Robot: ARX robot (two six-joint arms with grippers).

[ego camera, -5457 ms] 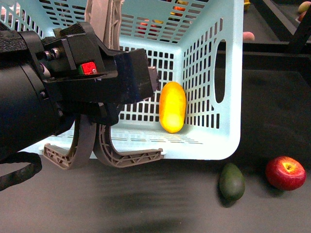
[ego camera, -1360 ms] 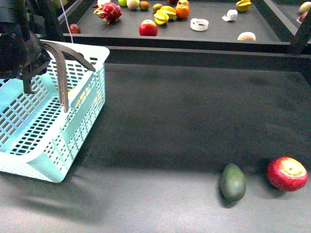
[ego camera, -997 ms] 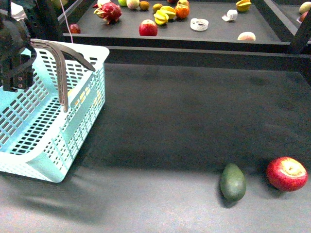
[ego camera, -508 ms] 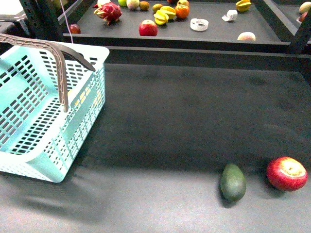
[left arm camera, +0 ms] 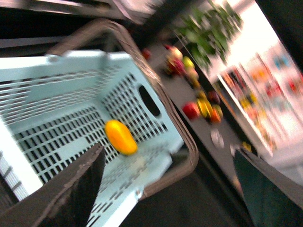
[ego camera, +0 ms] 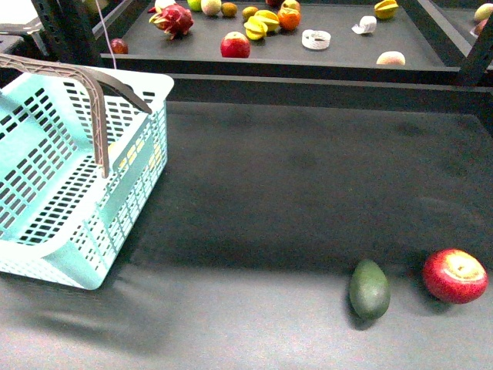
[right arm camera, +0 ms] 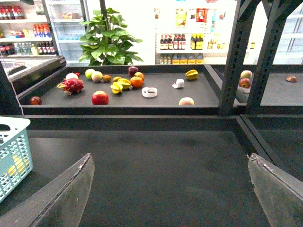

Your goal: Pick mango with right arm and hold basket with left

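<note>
We are viewing the desk (ego camera: 308,193) carrying the basket (ego camera: 69,200) at nine o'clock, with the mango (left arm camera: 120,137) lying inside. The left pincer (left arm camera: 165,189) and right pincer (right arm camera: 170,198) are both standing wide apart, gripping nothing. We judge both retracted.

1 basket (ego camera: 73,254), 1 mango (left arm camera: 120,136), 1 avocado (ego camera: 369,289), 1 apple (ego camera: 454,275)

Supermarket shelves (right arm camera: 189,42) behind dark table (ego camera: 308,177)
</note>
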